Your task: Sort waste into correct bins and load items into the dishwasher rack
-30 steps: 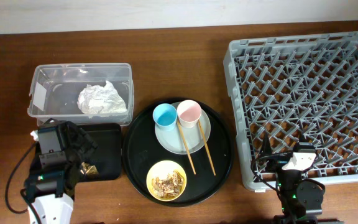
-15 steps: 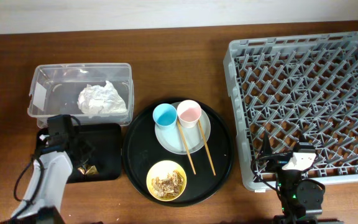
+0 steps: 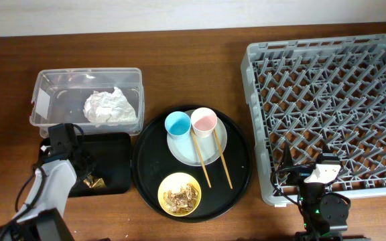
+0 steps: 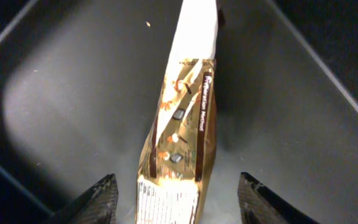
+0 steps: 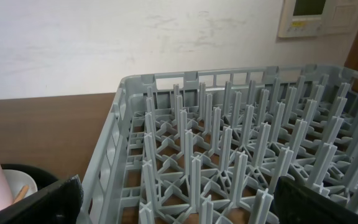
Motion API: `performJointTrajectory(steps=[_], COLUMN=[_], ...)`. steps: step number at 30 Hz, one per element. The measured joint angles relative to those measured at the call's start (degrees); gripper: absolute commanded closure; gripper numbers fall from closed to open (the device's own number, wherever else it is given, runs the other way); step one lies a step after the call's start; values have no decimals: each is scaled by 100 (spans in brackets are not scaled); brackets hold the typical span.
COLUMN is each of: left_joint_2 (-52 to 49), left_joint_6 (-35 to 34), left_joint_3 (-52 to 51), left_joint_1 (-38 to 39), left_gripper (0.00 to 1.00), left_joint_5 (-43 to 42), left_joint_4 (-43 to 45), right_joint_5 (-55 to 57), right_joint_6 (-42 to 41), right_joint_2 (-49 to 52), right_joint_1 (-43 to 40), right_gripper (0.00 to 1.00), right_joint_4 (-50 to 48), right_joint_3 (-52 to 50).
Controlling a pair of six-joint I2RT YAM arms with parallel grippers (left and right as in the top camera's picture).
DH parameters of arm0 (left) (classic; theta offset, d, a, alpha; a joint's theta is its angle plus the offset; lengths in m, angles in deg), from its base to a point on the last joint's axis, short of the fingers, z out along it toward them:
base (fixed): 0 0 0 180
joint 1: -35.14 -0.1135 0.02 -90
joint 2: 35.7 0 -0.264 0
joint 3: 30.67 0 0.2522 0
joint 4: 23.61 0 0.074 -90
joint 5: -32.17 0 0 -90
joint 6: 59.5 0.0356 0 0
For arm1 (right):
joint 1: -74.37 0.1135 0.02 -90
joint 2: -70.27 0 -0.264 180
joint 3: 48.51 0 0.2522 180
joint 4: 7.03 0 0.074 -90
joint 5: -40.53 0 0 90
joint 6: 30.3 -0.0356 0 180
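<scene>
The brown-and-gold wrapper (image 4: 182,124) lies flat in the shallow black tray (image 3: 112,150) and also shows in the overhead view (image 3: 95,181). My left gripper (image 4: 179,190) hovers over it, open, with its fingers apart on either side and not touching it; in the overhead view it is at the tray's left part (image 3: 82,169). The white napkin (image 3: 110,107) lies in the clear tub (image 3: 52,84). My right gripper (image 5: 185,208) is open and empty at the front edge of the grey dishwasher rack (image 3: 334,107).
A big round black tray (image 3: 146,167) holds a white plate (image 3: 212,150) with a light-blue cup (image 3: 177,123) and a pink cup (image 3: 204,122), two chopsticks (image 3: 202,161), and a yellow bowl (image 3: 178,194) of tan scraps.
My left wrist has come down lower over the left part of the black tray. The wrapper stays in the tray. The right arm has not moved.
</scene>
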Motion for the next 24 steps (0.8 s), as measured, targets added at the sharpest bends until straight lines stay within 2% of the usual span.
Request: performJointTrajectory(steps=[5, 7, 9, 14, 17, 19, 24], left_joint_2=[-295, -295, -291, -35, 476, 986, 2127], left_joint_6=[-2, 9, 15, 15, 15, 15, -92], left_joint_3=[-9, -9, -2, 125, 483, 820, 1178], left_joint_1=[0, 0, 0, 0, 0, 0, 0], left_gripper=[63, 81, 89, 90, 90, 94, 94], left_joint_5=[-15, -11, -17, -24, -33, -33, -273], left_joint_4=[70, 83, 37, -525, -964, -1080, -278], right_joint_5=[0, 0, 0, 0, 0, 0, 0], right_joint_6=[2, -2, 2, 4, 0, 0, 2], right_joint_2=[0, 0, 0, 0, 0, 0, 0], right_joint_1=[0, 0, 0, 0, 0, 0, 0], right_gripper=[1, 1, 1, 1, 1, 1, 1], right_joint_4=[0, 0, 0, 0, 0, 0, 0], right_joint_3=[0, 0, 0, 0, 0, 0, 0])
